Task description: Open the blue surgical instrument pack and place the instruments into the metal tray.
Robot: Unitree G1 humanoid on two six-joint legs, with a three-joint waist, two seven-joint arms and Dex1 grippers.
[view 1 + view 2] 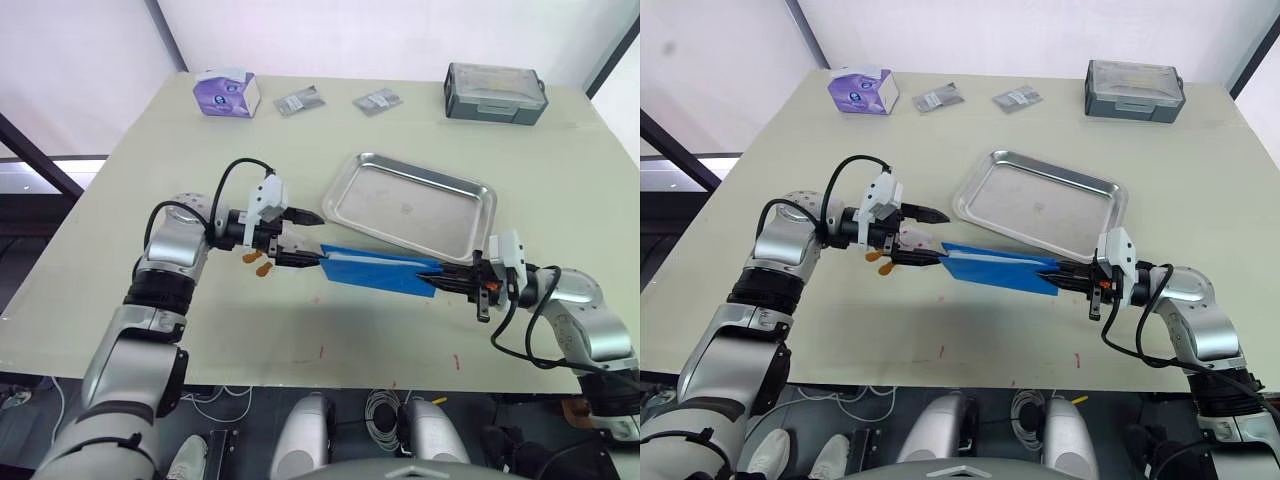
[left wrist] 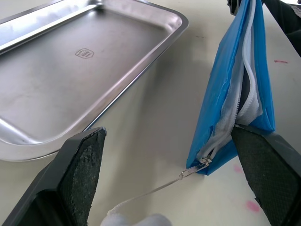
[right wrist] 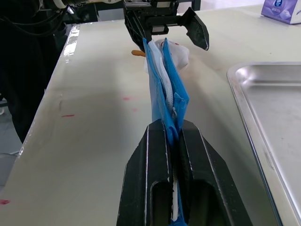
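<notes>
The pack (image 1: 380, 268) is up off the table (image 1: 150, 170), standing on edge just in front of the tray (image 1: 412, 205), strung between the two grippers. Right gripper (image 3: 173, 136) is clamped tight on one end of it, fingers squeezed right onto the blue fabric. Left gripper (image 1: 312, 240) is at the other end with its fingers spread wide; one finger (image 2: 263, 165) is touching the pack's corner and the other hangs out in the open. Zipper's partly undone, white lining showing, and the zip pull (image 2: 195, 168) dangles. Tray has nothing in it.
</notes>
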